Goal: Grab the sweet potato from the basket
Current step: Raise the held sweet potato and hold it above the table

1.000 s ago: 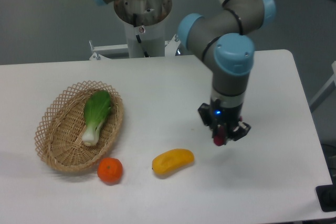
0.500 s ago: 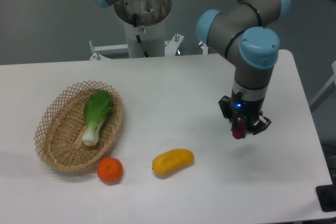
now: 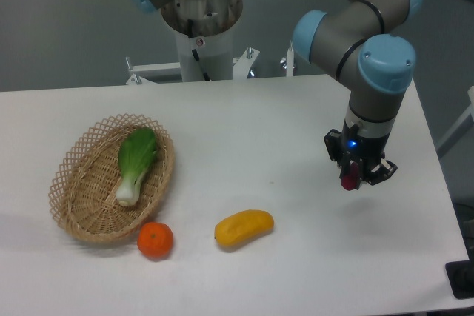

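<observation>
My gripper [image 3: 354, 180] hangs above the right part of the table, far from the basket. It is shut on the sweet potato [image 3: 349, 180], a small purple-magenta piece that shows between the fingers, mostly hidden by them. The basket [image 3: 81, 205], light tan wicker, sits at the left of the table and holds only a green leafy vegetable [image 3: 136, 162].
A round orange [image 3: 155, 240] lies on the table just in front of the basket. A yellow-orange oblong fruit [image 3: 244, 228] lies at the middle front, left of and below the gripper. The robot base [image 3: 201, 27] stands behind the table's far edge.
My gripper has moved to the right across the table with the sweet potato in it, away from the basket. The other objects have not moved.
</observation>
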